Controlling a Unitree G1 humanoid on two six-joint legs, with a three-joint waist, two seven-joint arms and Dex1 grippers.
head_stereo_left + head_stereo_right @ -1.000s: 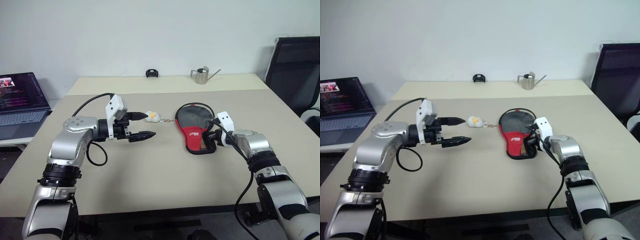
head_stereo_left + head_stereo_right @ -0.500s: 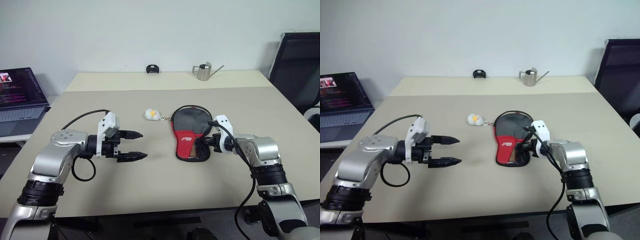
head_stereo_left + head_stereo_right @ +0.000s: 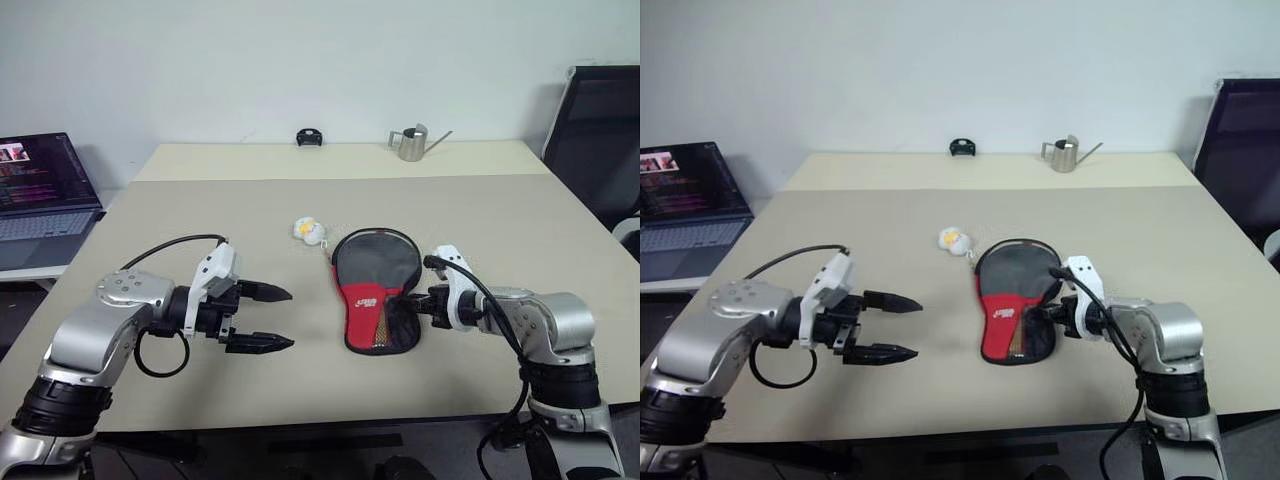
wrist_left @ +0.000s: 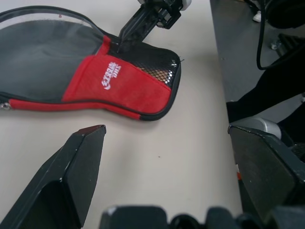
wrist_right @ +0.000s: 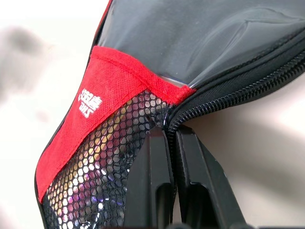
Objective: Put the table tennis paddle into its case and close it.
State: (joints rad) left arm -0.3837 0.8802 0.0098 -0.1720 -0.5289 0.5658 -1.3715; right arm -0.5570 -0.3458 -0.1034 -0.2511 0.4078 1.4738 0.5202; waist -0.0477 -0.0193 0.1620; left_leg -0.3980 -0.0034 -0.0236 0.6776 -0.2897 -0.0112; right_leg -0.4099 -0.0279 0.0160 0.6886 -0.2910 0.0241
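Observation:
The case (image 3: 375,280), black with a red panel and a mesh pocket, lies flat on the beige table (image 3: 480,220), its narrow end nearest me. My right gripper (image 3: 412,297) is shut on the zip edge of the case (image 5: 119,105) beside the mesh pocket. My left gripper (image 3: 290,318) hangs open and empty just above the table, left of the case (image 4: 109,78) and apart from it. The table tennis paddle is hidden. A small white and yellow charm (image 3: 308,229) lies at the case's upper left, joined to it by a short chain.
A metal watering can (image 3: 410,143) and a small black object (image 3: 308,137) stand at the table's far edge. An open laptop (image 3: 40,185) sits on a side surface to the left. A black chair (image 3: 595,130) stands at the right.
Both arms have drawn back toward me. The right gripper has dragged the case nearer the front edge while staying shut on it. The left gripper stays open.

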